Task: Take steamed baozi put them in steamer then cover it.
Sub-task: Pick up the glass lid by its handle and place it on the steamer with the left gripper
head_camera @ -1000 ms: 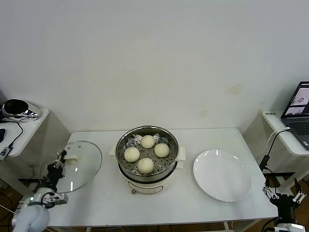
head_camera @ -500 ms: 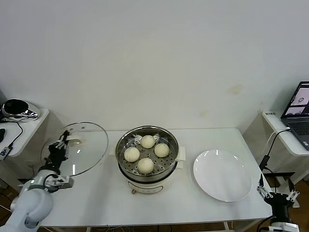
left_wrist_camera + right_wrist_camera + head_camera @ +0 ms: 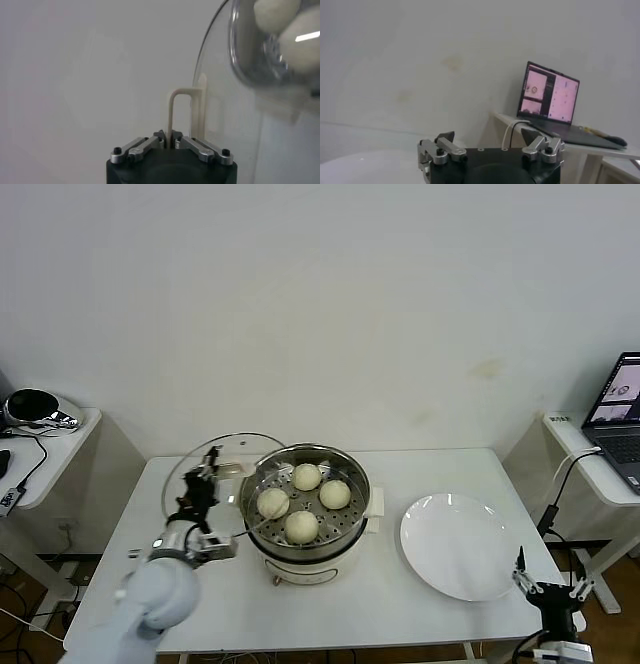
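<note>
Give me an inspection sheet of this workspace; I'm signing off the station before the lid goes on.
Surface: white table, clean where bare.
Job's things: four baozi in the steamer; cover lifted and tilted, its rim at the steamer's left edge.
Clutter: white plate, bare.
Grippers: left gripper shut on the cover's handle; right gripper open, moving slowly leftward over the table's right front corner.
Cables: dark cable at the right side table.
Surroundings: laptop right, dark object on the left stand.

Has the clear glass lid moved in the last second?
Yes. The clear glass lid, held by the left gripper, moved rightward and now overlaps the shiny steel steamer's left rim.
</note>
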